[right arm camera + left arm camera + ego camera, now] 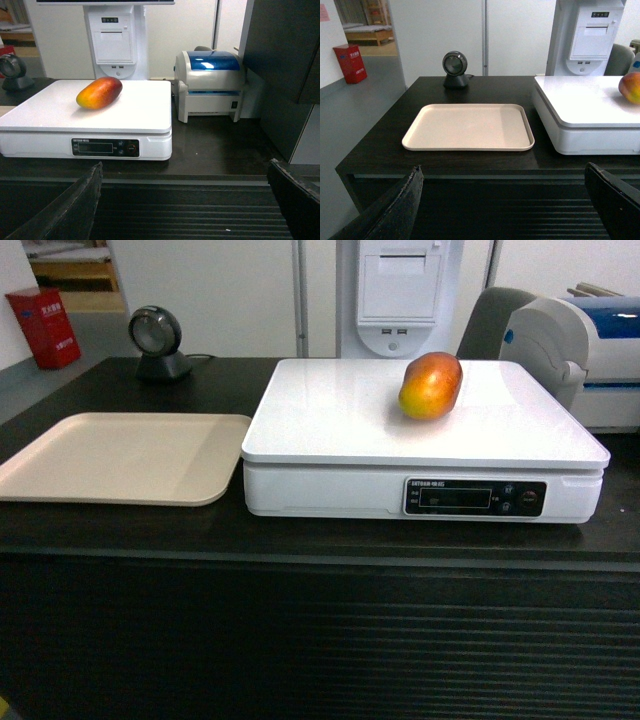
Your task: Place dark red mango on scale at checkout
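The dark red mango point(430, 386) is lying on the scale point(330, 420) plate, toward its far right; its long axis is slanting; both pairs of fingers are standing wide, empty, before the worktop point(120, 530); the right gripper point(185, 200) is waiting nearer it than the left gripper point(505, 200).

Checkout point(130, 530) bears scale point(330, 455), tray point(120, 455) (beige), printer point(590, 350).

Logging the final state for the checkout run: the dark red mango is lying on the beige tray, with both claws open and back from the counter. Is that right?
Not quite. The dark red mango lies on the white scale's top plate, toward its far right, not on the beige tray, which holds nothing; the head view shows this. The rest stands: the left claw and right claw are open, back from the counter.
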### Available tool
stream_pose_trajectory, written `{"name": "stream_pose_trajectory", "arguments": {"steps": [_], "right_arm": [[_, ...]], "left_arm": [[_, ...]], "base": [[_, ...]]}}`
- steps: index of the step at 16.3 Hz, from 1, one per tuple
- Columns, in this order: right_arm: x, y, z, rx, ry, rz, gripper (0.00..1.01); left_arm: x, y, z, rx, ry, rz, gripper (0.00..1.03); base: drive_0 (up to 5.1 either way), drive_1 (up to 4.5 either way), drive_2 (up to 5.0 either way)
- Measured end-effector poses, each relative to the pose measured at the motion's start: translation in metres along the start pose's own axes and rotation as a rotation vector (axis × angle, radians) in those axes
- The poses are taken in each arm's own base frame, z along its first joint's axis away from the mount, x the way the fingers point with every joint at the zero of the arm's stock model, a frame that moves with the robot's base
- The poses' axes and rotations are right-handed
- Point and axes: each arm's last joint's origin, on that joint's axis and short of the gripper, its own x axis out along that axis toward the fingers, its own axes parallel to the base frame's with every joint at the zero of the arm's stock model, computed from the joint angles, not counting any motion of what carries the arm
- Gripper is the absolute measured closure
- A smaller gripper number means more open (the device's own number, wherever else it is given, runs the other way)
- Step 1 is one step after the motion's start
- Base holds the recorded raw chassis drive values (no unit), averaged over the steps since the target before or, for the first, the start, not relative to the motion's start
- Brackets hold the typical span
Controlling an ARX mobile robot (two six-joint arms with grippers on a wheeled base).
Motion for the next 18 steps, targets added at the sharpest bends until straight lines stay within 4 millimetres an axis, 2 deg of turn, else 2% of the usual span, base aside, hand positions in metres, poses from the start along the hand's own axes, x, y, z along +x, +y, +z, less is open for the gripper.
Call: {"name": "stream_pose_trajectory", "arguments": {"steps": [18], "right_arm": [[0.0,0.0,-0.0001,0.0,0.002,0.0,0.03]], "left_arm": [[0.0,0.0,-0.0001,0.0,0.001,0.0,0.05]], "base": [[0.0,0.0,0.0]]}}
